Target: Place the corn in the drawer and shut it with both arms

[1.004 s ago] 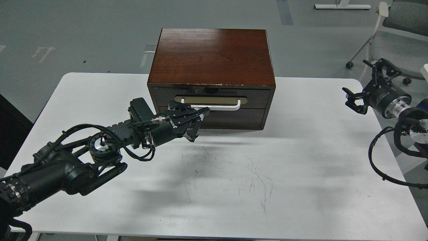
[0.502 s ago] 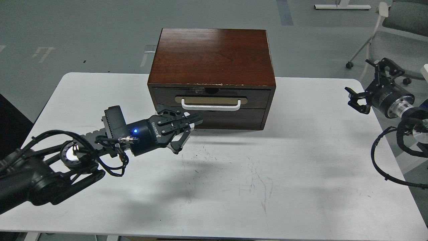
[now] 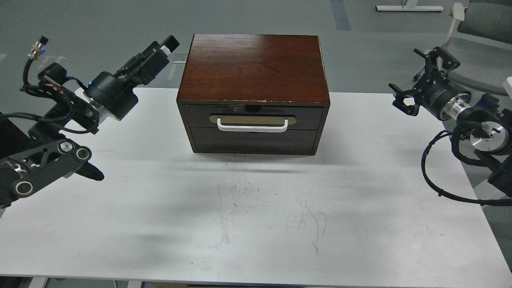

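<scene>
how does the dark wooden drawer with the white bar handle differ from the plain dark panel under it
The dark red-brown wooden drawer carries a white bar handle on a tan oval plate; the plain dark panel carries neither. The drawer sits above, the panel below. Both are dark wood, equally wide, shut.

Dark red-brown wooden drawer with a white bar handle on a tan oval plate; white scuffed tabletop between two black two-finger grippers.

Left gripper pulled off drawer handle, raised far left; right gripper edged inward.
</scene>
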`<state>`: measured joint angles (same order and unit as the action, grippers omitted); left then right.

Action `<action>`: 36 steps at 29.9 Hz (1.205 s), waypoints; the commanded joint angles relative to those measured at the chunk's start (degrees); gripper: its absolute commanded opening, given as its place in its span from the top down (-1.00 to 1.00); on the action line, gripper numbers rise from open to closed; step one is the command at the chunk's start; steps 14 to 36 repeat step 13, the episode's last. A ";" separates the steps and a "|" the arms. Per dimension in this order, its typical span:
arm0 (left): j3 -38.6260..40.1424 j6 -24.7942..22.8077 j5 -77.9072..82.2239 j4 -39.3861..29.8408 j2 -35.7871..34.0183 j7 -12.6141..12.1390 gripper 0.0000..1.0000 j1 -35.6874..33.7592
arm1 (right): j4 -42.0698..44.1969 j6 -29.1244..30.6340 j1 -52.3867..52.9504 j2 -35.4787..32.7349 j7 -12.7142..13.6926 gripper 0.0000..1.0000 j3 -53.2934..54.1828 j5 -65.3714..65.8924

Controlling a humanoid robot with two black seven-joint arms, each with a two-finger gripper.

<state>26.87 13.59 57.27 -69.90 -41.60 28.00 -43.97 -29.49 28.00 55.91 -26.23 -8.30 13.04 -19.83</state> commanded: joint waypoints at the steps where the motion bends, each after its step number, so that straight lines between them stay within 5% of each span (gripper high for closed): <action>1: 0.73 -6.98 -15.23 5.38 0.47 -0.48 -1.00 -0.50 | -0.04 0.00 1.39 2.93 -0.32 -0.99 -0.04 1.54; 3: 0.73 -9.80 -21.39 7.58 1.17 -4.34 -1.00 -0.50 | 0.04 0.00 1.66 4.34 -0.40 -0.99 -0.04 2.33; 5: 0.73 -12.08 -27.88 10.90 2.75 -11.96 -1.00 -0.50 | 0.04 0.00 1.66 5.04 -0.58 -1.00 -0.04 3.30; 7: 0.82 -15.75 -32.71 13.98 3.37 -16.54 -1.00 -0.50 | 0.04 0.00 1.39 5.39 -0.67 -1.00 -0.04 3.65; 8: 0.82 -15.78 -32.74 14.00 3.37 -16.57 -1.00 -0.50 | 0.04 0.00 1.39 5.40 -0.67 -1.00 -0.04 3.65; 10: 1.43 -23.04 -39.04 19.33 4.24 -18.76 -1.00 -0.33 | 0.04 0.00 1.04 5.92 -0.67 -1.00 -0.04 4.44; 13: 2.57 -26.32 -40.92 23.57 7.40 -18.77 -1.00 -0.50 | -0.31 0.00 0.95 5.92 -0.67 -1.00 0.49 4.53; 36: 2.57 -26.32 -40.92 23.57 7.40 -18.77 -1.00 -0.50 | -0.31 0.00 0.95 5.92 -0.67 -1.00 0.49 4.53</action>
